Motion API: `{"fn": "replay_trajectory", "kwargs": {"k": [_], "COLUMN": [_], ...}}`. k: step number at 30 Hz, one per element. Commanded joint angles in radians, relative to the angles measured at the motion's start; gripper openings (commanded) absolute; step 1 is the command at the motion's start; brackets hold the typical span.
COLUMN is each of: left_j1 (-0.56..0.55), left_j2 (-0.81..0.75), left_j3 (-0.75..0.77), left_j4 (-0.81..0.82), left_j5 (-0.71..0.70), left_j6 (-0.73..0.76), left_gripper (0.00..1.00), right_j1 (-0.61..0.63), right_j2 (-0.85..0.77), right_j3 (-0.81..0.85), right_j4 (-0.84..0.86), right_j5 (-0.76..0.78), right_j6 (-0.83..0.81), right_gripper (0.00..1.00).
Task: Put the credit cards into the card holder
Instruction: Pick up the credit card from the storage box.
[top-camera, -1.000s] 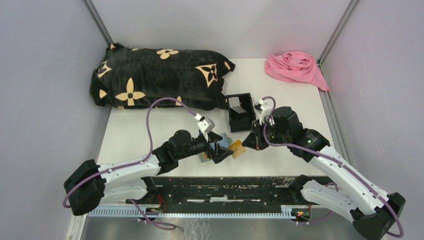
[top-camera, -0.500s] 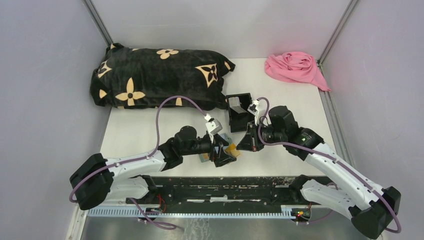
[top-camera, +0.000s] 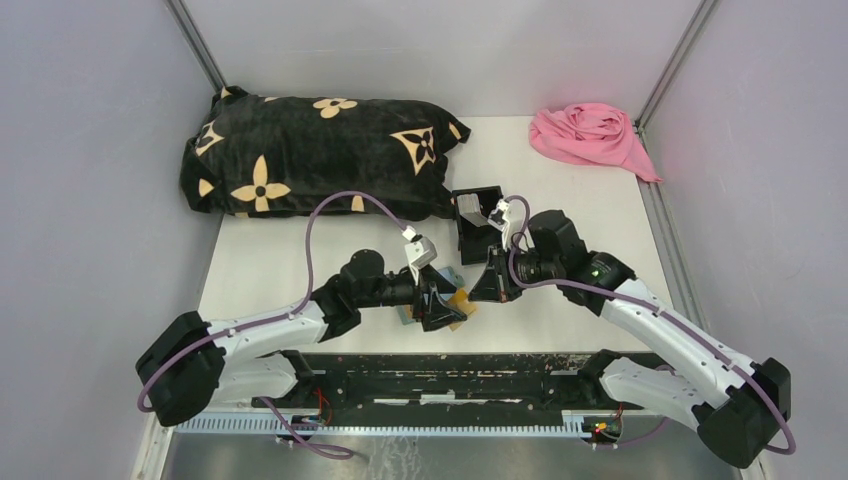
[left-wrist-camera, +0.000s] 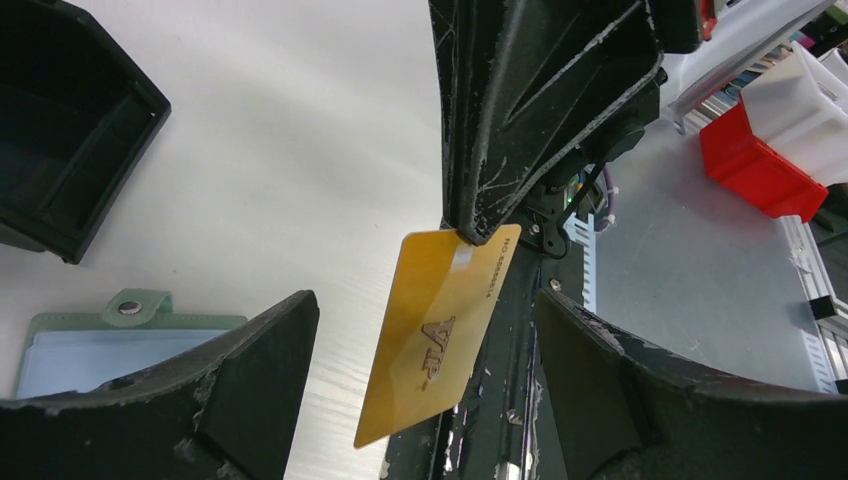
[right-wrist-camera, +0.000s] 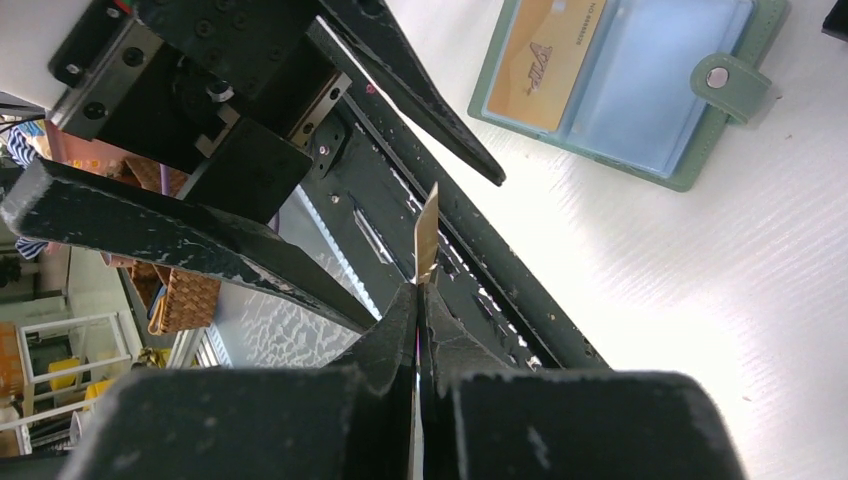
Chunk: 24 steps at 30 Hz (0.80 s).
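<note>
Card holder (right-wrist-camera: 748, 88) lies open beyond the jaws, gold card (right-wrist-camera: 545, 60) inside. Right gripper (right-wrist-camera: 416, 292) pinches a second gold card (left-wrist-camera: 440, 330) between left gripper's (left-wrist-camera: 425, 298) wide jaws.

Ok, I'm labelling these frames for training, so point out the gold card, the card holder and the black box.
gold card (left-wrist-camera: 440, 330), left wrist view, middle of its face.
card holder (right-wrist-camera: 748, 90), right wrist view, its snap tab.
black box (left-wrist-camera: 110, 185), left wrist view, its near wall.

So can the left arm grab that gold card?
Probably yes. The left gripper has its jaws open on either side of the gold card, which the right gripper pinches only by one edge, so nothing blocks it.
</note>
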Motion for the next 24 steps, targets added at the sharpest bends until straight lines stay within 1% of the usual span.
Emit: {"fn": "replay_trajectory", "kwargs": {"k": [1, 10, 13, 16, 19, 22, 24], "left_j1": [0.016, 0.039, 0.049, 0.060, 0.068, 0.076, 0.081], "left_j2": [-0.044, -0.031, -0.024, -0.019, -0.010, -0.001, 0.005], "left_j3": [-0.033, -0.077, -0.083, -0.098, -0.109, -0.119, -0.125], "left_j4": [0.087, 0.143, 0.155, 0.177, 0.202, 0.224, 0.234], "left_j5": [0.025, 0.070, 0.088, 0.105, 0.121, 0.138, 0.145], "left_j6": [-0.033, -0.061, -0.065, -0.076, -0.086, -0.093, -0.098], "left_gripper": [0.86, 0.79, 0.72, 0.70, 0.66, 0.59, 0.58], "right_j1": [0.004, 0.003, 0.002, 0.001, -0.002, -0.006, -0.009], "right_j2": [0.006, 0.033, 0.039, 0.044, 0.054, 0.065, 0.072], "right_j3": [-0.003, 0.007, 0.006, 0.006, 0.008, 0.007, 0.007], "right_j4": [0.061, 0.077, 0.083, 0.083, 0.090, 0.099, 0.106], "right_j5": [-0.024, -0.036, -0.035, -0.035, -0.041, -0.048, -0.055], "right_j6": [-0.013, -0.010, -0.009, -0.013, -0.013, -0.012, -0.012], "right_gripper": [0.01, 0.01, 0.01, 0.01, 0.01, 0.01, 0.01]}}
